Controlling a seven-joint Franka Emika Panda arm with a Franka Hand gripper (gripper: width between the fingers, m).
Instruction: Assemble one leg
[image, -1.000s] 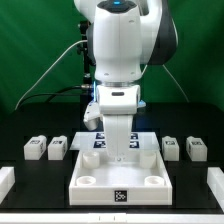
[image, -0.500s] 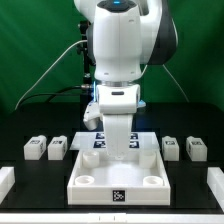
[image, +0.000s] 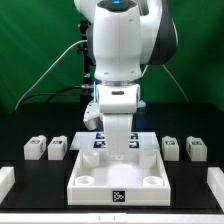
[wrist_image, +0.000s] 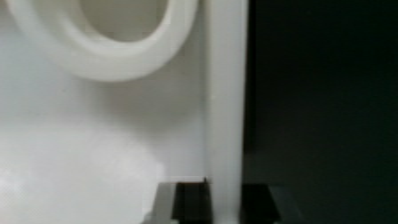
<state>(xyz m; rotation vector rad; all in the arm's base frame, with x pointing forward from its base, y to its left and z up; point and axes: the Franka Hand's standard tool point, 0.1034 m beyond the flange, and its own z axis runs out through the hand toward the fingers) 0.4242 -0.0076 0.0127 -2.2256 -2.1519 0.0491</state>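
End effector (image: 118, 147) – lowered on the white arm (image: 122, 50) over the far half of the tabletop (image: 120, 176), close to or touching its surface. Its fingertips show at the bottom of the wrist view, standing close together. All four legs lie on their sides on the black counter (image: 30, 175), apart from the end effector: one leg (image: 35, 148) and a second leg (image: 57, 147) at the exterior view's left, a third leg (image: 170, 147) and a fourth leg (image: 196, 150) at its right. Marker board (image: 98, 141) – flat behind the tabletop. Wrist view: a round corner socket (wrist_image: 89, 55), the tabletop's raised rim (wrist_image: 226, 100), and dark counter beyond.
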